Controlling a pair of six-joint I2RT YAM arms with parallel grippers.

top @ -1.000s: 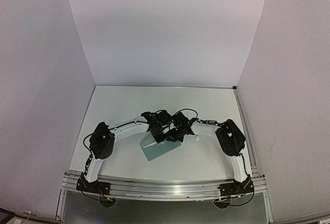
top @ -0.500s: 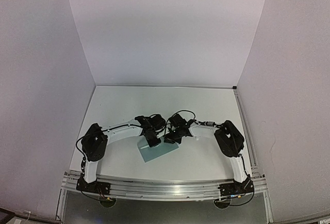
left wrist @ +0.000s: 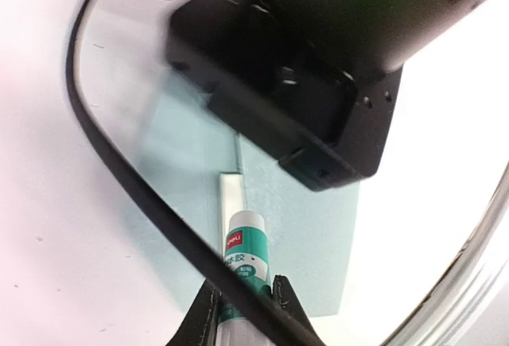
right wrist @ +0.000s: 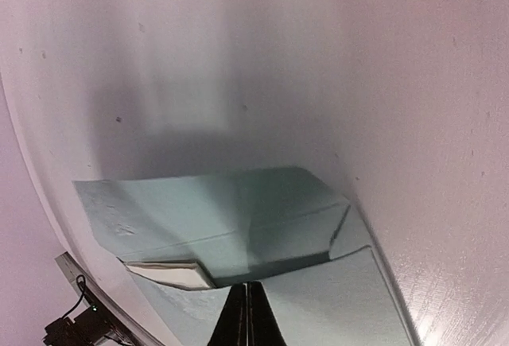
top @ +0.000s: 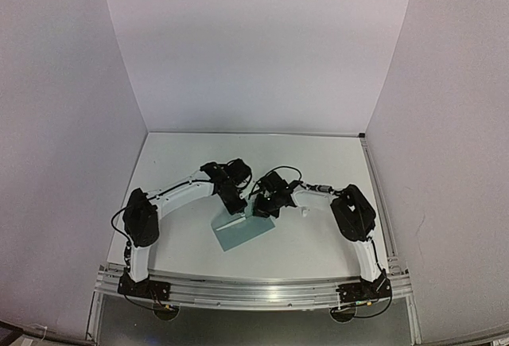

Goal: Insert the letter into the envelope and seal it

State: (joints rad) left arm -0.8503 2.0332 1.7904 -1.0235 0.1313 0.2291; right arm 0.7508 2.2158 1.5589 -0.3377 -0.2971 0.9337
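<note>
The teal envelope (top: 238,233) lies flat on the white table between the two arms. My left gripper (top: 235,205) hovers over its far left part, shut on a green-and-white glue stick (left wrist: 245,242) whose white tip points at the envelope (left wrist: 310,219), beside a pale strip (left wrist: 230,195). My right gripper (top: 261,207) is over the far right corner. Its fingers (right wrist: 246,310) are shut, tips down at the envelope (right wrist: 199,211). A cream corner of the letter (right wrist: 169,273) shows under a raised teal fold; the rest is hidden.
White panels wall in the table on the left, back and right (top: 254,52). An aluminium rail (top: 254,292) runs along the near edge. A black cable (left wrist: 135,187) crosses the left wrist view in front of the glue stick, under the right arm's black housing (left wrist: 302,99).
The left arm's elbow has swung left and its gripper has moved a little left and back with the glue stick. The envelope has shifted slightly left. The right gripper has edged left.
</note>
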